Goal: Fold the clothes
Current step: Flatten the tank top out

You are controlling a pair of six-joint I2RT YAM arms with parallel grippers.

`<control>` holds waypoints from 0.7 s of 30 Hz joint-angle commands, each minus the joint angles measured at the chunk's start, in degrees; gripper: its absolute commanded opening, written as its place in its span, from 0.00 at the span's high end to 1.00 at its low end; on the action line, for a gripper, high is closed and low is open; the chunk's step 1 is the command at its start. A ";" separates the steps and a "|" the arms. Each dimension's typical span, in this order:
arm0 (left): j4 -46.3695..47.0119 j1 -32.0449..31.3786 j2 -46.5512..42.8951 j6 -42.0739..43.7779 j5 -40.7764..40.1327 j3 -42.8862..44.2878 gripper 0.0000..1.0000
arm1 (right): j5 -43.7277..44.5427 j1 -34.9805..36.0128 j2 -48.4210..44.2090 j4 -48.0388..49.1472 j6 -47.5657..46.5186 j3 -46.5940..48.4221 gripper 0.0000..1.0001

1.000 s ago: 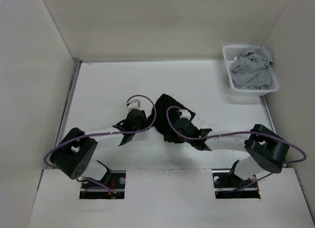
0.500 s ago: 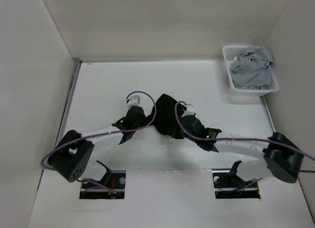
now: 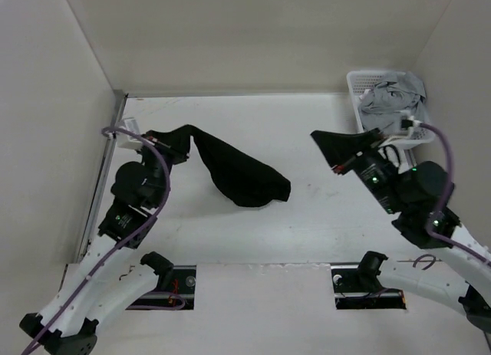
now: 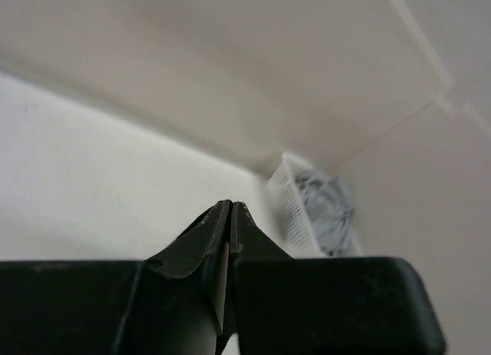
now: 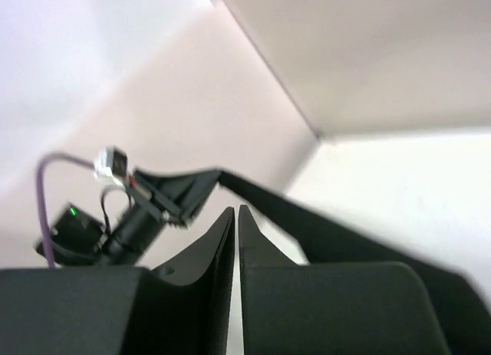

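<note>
The clothes (image 3: pixel 238 175), a plain black garment, hang in a sagging swag over the table (image 3: pixel 322 209). My left gripper (image 3: pixel 184 140) is raised at the far left and shut on their upper left edge. In the right wrist view the clothes (image 5: pixel 307 217) stretch away from the left gripper (image 5: pixel 180 194). In its own view the left gripper (image 4: pixel 231 204) shows closed fingertips, with the pinched cloth hidden. My right gripper (image 3: pixel 314 134) is raised at the right, apart from the garment's lower end. Its jaws (image 5: pixel 235 209) stand shut, with only a thin slit and no cloth between them.
A white basket (image 3: pixel 357 113) holding a light grey garment (image 3: pixel 391 110) stands in the far right corner, just behind my right arm. It also shows in the left wrist view as the basket (image 4: pixel 285 194) with grey cloth (image 4: pixel 326 213). Walls close the table's left, right and far sides.
Both grippers closed at the table's middle, then rose and swung apart. The left carried the clothes up and to the far left. The right moved up and right without them.
</note>
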 commanded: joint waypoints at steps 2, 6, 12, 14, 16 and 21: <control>-2.14 -0.81 -0.20 2.70 -2.52 6.93 1.00 | 2.83 0.00 1.07 -4.37 -5.99 5.26 0.91; -1.70 -3.36 2.70 2.70 -1.73 8.87 1.00 | 1.08 1.49 7.65 -3.51 -1.52 -4.73 0.83; -1.35 -3.63 2.71 4.63 -4.89 8.26 1.00 | -1.73 0.36 22.77 10.54 5.35 -19.87 0.48; -1.00 -3.45 2.62 5.07 -4.98 7.65 1.00 | -3.74 -1.48 29.00 15.55 5.44 -21.54 0.40; -1.00 -3.36 2.71 5.42 -5.07 7.12 1.00 | -6.64 -3.85 35.15 18.98 6.14 -21.72 0.37; -0.30 -2.31 2.01 5.34 -6.73 5.01 0.99 | -6.31 -7.64 45.27 22.51 9.04 -20.50 0.40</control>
